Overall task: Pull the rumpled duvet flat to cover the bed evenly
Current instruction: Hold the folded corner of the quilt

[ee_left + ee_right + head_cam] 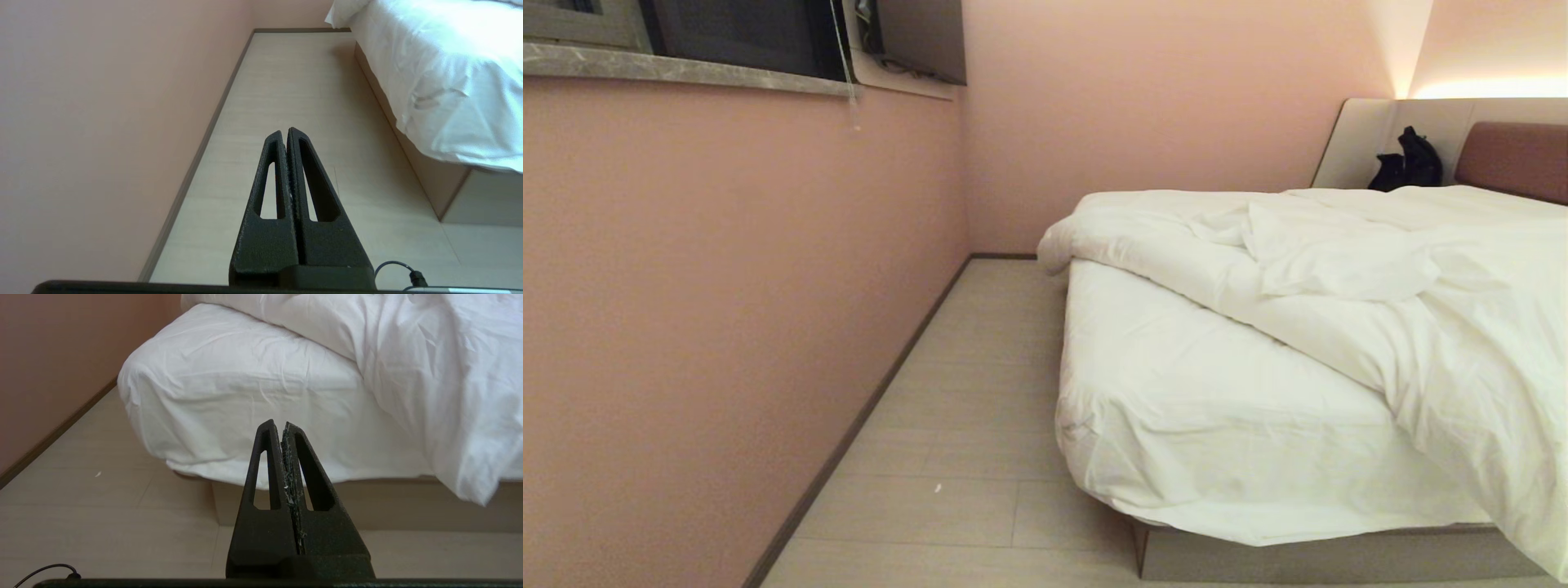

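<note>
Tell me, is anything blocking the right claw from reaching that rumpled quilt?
Nothing visible: only bare floor lies between the shut right gripper and the duvet, which droops over the bed's foot edge to the right.

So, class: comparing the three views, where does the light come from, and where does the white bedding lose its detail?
Head view: a warm glow sits above the headboard, and the duvet keeps its soft creases. Left wrist view: the sheeted bed is washed out near the top edge, while the shut left gripper stays dark. Right wrist view: light is even, folds stay readable, and the right gripper is shut.
</note>
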### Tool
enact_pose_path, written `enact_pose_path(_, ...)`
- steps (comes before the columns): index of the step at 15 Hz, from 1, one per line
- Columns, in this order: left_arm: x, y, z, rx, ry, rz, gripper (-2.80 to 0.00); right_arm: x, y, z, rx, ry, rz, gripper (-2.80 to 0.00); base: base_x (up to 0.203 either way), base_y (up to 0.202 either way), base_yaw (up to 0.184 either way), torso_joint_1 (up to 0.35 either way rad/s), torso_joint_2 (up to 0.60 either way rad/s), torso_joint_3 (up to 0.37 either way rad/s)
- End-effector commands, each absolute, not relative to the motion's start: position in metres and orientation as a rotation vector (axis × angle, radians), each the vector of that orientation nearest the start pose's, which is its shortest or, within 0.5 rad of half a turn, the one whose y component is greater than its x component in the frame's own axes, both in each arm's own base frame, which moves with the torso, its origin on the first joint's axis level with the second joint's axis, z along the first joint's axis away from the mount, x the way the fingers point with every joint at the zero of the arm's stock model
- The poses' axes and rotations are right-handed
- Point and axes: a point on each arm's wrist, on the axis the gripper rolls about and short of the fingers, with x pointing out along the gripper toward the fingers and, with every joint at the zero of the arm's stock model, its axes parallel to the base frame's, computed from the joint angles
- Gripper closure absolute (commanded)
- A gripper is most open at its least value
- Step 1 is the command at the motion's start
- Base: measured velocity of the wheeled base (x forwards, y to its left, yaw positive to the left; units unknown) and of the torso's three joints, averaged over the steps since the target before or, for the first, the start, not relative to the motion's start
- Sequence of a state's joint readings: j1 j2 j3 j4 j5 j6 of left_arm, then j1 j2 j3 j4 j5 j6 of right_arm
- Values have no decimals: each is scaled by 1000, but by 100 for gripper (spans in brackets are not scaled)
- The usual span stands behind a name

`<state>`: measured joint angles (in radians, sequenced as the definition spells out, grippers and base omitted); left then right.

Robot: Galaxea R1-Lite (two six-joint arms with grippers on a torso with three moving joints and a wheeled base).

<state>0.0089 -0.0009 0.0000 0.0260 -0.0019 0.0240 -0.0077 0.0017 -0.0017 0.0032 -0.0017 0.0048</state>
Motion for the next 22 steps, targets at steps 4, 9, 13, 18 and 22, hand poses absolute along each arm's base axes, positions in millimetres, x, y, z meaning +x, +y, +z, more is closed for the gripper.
enact_pose_path(4, -23, 0, 73, 23, 26, 6, 0, -23, 0, 76, -2, 3, -9, 0, 195, 0, 2, 1, 2, 3)
enact_pose_path(9, -23, 0, 73, 26, 28, 6, 0, -23, 0, 75, -6, 5, -9, 0, 195, 0, 0, 1, 4, 3)
enact_pose_path(13, -23, 0, 73, 23, 28, 9, 0, -23, 0, 75, -6, 5, -9, 0, 153, 0, 1, 6, 2, 1)
enact_pose_path(18, -23, 0, 73, 27, 28, 9, 0, -23, 0, 75, -6, 5, -9, 0, 0, 0, 0, 0, 0, 0)
enact_pose_path(22, -23, 0, 73, 27, 28, 9, 0, -23, 0, 75, 0, 5, -8, 0, 0, -146, 2, 3, 5, 1)
